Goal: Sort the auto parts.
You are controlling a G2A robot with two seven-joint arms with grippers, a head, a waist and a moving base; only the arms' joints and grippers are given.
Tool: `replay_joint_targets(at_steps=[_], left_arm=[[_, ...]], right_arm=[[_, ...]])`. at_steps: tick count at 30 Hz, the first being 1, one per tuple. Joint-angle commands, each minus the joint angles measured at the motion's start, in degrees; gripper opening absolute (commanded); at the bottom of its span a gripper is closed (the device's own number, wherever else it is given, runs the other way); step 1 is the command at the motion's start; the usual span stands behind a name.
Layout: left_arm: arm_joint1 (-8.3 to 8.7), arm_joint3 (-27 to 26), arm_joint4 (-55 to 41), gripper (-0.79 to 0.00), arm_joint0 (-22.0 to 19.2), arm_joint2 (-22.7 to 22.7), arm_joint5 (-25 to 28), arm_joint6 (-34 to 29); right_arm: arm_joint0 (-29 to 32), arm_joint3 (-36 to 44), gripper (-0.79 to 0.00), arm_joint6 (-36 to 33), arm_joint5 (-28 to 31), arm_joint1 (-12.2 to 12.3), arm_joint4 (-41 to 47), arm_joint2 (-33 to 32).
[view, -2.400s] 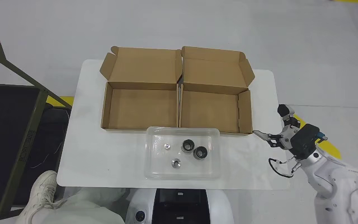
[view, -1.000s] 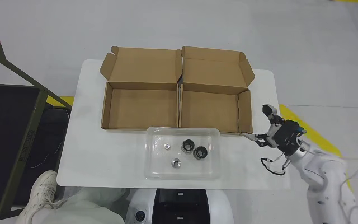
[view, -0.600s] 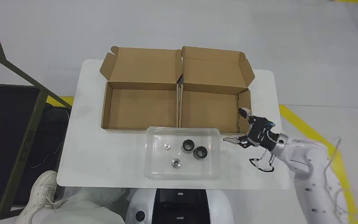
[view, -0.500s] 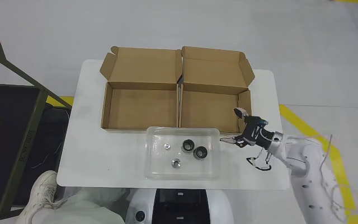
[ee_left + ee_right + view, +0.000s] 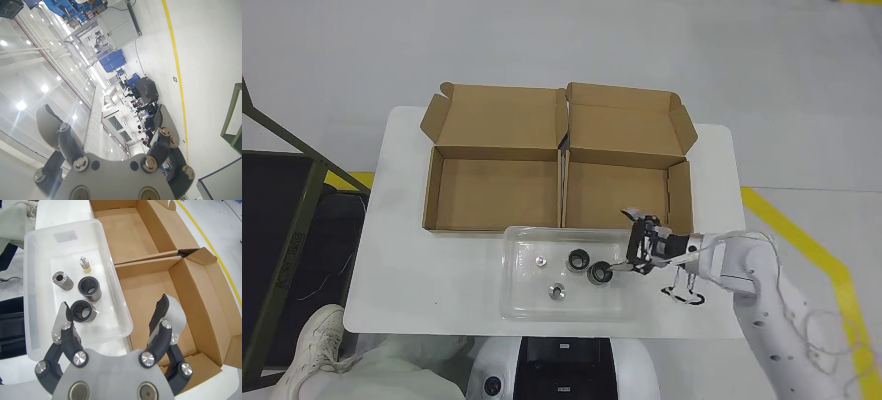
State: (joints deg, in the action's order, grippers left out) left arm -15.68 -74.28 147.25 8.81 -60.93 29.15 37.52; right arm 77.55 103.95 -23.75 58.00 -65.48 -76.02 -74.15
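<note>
Just swung the right pincer (image 5: 113,303) in from past the table (image 5: 402,200) edge to above the clear tray (image 5: 28,262). Spread wide, gripping nothing. Got a steel bearing (image 5: 81,313) right beside one fingertip (image 5: 63,315). Looks like first pick coming up.

A pale grey floor (image 5: 542,40) crossed by a yellow line (image 5: 797,232) is recorded around the white table (image 5: 397,220). An olive-green metal frame (image 5: 287,138) and a dark mat (image 5: 272,250) are noted beside the table's left edge. In the left wrist view a large, brightly lit hall is observed, with round ceiling lights (image 5: 21,105), a grey enclosure (image 5: 117,28) framed in aluminium, blue cabinets (image 5: 113,60) and dark furniture (image 5: 145,91) farther off on the white floor.
</note>
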Motion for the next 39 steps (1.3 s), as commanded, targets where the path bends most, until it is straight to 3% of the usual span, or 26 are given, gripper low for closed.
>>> replay_joint_targets(at_steps=[1,19,39], left_arm=[[0.0,0.0,0.0,0.0,0.0,0.0,0.0,0.0],[0.0,0.0,0.0,0.0,0.0,0.0,0.0,0.0],[0.0,0.0,0.0,0.0,0.0,0.0,0.0,0.0]], right_arm=[[-0.18,0.34,0.0,-0.89,0.0,0.12,-0.28,1.32],[-0.56,5.22,0.0,-9.62,0.0,2.98,-4.23,10.43],[-4.83,1.3,0.0,-16.93,-4.08,2.94,-3.82,16.2]])
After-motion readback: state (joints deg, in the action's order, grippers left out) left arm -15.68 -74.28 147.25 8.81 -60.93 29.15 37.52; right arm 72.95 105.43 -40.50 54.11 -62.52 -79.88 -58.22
